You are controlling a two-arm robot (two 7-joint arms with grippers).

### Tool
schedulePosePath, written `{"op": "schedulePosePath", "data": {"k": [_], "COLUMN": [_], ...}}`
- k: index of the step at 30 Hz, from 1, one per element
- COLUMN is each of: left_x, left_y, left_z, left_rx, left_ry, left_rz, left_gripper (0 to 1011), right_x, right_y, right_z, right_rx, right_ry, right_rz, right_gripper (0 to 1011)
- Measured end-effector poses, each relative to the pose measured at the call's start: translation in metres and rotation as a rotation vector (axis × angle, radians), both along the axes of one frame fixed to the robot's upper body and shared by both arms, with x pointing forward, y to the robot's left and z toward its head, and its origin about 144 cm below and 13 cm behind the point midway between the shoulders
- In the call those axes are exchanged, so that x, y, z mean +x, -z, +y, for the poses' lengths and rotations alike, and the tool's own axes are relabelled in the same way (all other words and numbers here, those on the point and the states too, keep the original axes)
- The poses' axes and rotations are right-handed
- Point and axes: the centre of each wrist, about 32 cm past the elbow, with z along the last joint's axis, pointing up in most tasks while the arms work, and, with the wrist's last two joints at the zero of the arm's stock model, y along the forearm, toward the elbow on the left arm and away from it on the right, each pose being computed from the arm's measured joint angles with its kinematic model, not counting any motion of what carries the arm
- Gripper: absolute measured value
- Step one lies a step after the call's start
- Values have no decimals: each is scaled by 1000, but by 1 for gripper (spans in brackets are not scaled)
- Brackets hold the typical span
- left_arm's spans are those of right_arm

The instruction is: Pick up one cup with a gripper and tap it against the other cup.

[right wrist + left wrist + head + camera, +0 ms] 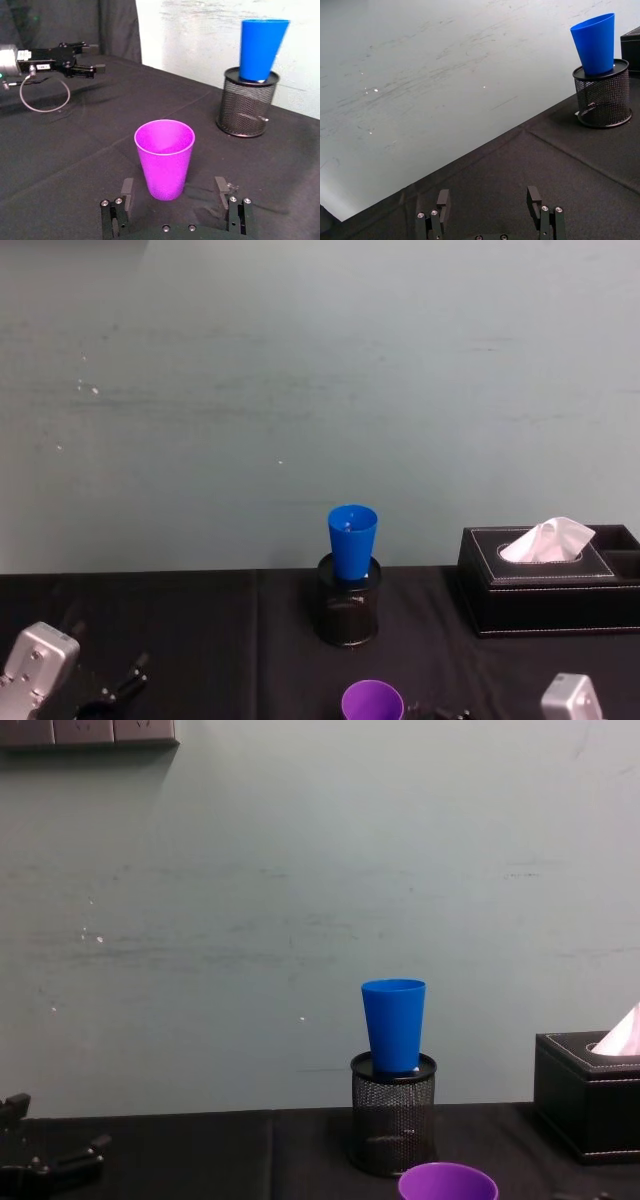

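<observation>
purple cup (164,157) upright, right hand (174,182) spread near

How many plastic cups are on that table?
2. The blue cup sits on the top of the black mesh holder near the wall; the purple cup stands upright on the black table, just before the open right gripper.

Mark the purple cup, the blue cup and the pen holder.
purple cup (165,162): right wrist view, on the middle of its side wall.
blue cup (394,1028): chest view, on the middle of its side wall.
pen holder (604,102): left wrist view, on its mesh wall below the rim.
</observation>
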Motion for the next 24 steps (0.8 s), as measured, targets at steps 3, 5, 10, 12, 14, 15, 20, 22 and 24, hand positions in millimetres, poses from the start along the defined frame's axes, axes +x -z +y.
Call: {"op": "schedulePosePath", "data": {"k": [3, 5, 10, 12, 14, 15, 20, 22, 24], "left_x": [0, 0, 0, 0, 0, 0, 0, 0, 0], "left_y": [0, 0, 0, 0, 0, 0, 0, 0, 0], "left_z": [0, 0, 0, 0, 0, 0, 0, 0, 0], "left_rx": [0, 0, 0, 0, 0, 0, 0, 0, 0], "left_ry": [0, 0, 0, 0, 0, 0, 0, 0, 0], "left_rz": [0, 0, 0, 0, 0, 0, 0, 0, 0], "left_gripper": [1000, 1000, 1000, 1000, 1000, 1000, 1000, 1000, 1000], "right_x": [7, 13, 26, 30, 35, 37, 46, 48, 50], "right_y": [3, 5, 7, 6, 6, 6, 7, 7, 8], "right_z": [4, 7, 15, 18, 22, 23, 32, 33, 35], "right_rx": [-5, -7, -4, -1, 3, 4, 12, 14, 17], "right_ry": [-18, -30, -52, -57, -63, -64, -74, -75, -76], "right_rz": [1, -2, -16, -21, -26, -26, -29, -29, -29], "right_gripper": [1000, 1000, 1000, 1000, 1000, 1000, 1000, 1000, 1000]}}
